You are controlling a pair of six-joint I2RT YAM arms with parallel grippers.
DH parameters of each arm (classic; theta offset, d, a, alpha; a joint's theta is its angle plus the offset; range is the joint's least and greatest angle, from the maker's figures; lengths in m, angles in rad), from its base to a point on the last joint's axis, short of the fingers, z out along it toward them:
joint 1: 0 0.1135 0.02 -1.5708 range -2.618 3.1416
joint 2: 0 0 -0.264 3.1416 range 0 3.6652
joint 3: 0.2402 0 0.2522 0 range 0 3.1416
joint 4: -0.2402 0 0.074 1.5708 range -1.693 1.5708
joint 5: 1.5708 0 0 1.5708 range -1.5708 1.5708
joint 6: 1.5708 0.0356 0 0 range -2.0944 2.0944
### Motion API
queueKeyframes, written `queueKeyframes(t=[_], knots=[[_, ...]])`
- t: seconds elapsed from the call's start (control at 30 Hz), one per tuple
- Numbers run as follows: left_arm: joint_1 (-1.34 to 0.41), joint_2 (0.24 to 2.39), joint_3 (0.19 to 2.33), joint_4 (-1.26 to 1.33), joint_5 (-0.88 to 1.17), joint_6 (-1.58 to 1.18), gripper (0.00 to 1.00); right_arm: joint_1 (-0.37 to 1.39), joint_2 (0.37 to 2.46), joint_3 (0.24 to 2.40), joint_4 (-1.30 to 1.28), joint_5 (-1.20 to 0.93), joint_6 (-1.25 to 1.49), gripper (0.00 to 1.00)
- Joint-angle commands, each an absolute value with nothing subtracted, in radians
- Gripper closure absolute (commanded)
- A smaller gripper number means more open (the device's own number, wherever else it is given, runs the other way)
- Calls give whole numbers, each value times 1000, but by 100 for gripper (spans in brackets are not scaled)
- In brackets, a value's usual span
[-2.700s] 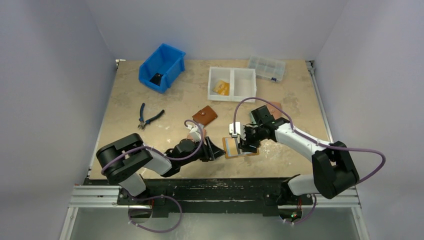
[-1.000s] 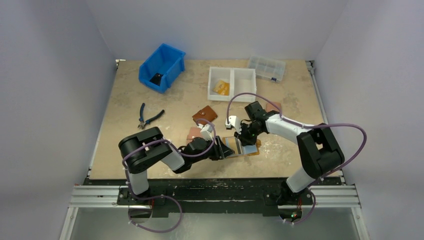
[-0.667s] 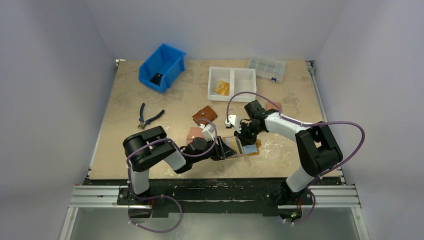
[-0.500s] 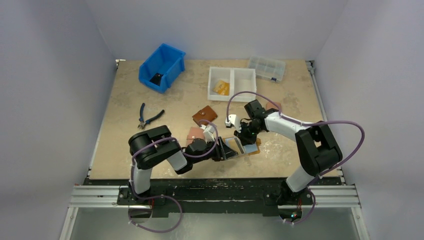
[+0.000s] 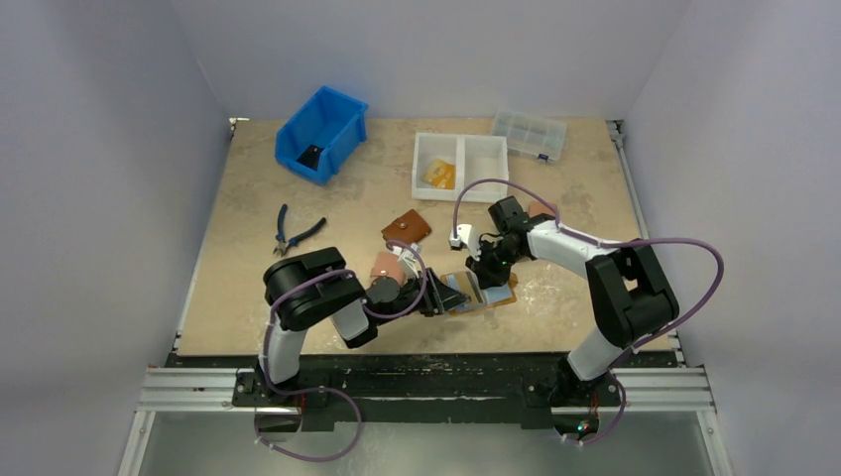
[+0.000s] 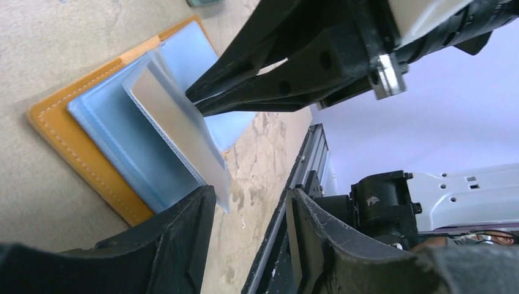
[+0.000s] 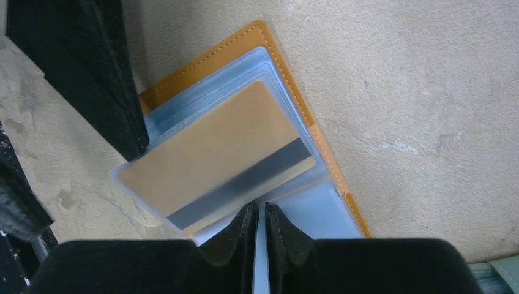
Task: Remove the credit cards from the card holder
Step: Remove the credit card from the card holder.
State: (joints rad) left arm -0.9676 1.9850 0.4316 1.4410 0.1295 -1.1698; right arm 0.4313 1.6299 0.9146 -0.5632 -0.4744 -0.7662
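Observation:
The mustard-orange card holder (image 5: 501, 296) lies open on the table, its bluish plastic sleeves (image 6: 110, 131) fanned out. One sleeve stands tilted up with an orange credit card (image 7: 214, 153) with a dark stripe inside it; it looks grey (image 6: 177, 128) from the left wrist. My right gripper (image 5: 483, 276) (image 7: 261, 208) comes in from the far side, jaws nearly together on that sleeve's edge with only a thin slit between them. My left gripper (image 5: 439, 297) (image 6: 251, 196) lies low at the holder's left side, open, with the raised sleeve's lower corner beside one finger and nothing between the fingers.
A pink wallet (image 5: 385, 266) and a brown wallet (image 5: 407, 228) lie just left of the holder. Pliers (image 5: 298, 233) are farther left. At the back stand a blue bin (image 5: 322, 132), a white two-part tray (image 5: 484, 167) with an orange-yellow item (image 5: 439, 175), and a clear organiser box (image 5: 529, 134).
My left arm has swung its elbow to the right while its gripper stays at the holder and opens a little. The right gripper has barely shifted and its jaws have closed most of the way.

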Motion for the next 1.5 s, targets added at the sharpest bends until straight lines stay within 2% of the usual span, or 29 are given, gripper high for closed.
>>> queueKeyframes(t=[0.0,0.4,1.2,1.47], knots=[[-953,2027,423,1649,100,-1196,49,428,1640,941,-582,-543,-753,81],[-939,2072,422,1777,98,-1209,46,422,1648,948,-589,-564,-746,79],[-943,1931,430,1778,123,-1126,45,400,1639,950,-580,-566,-729,76],[-944,1974,460,1778,129,-1161,44,386,1628,951,-577,-570,-720,75]])
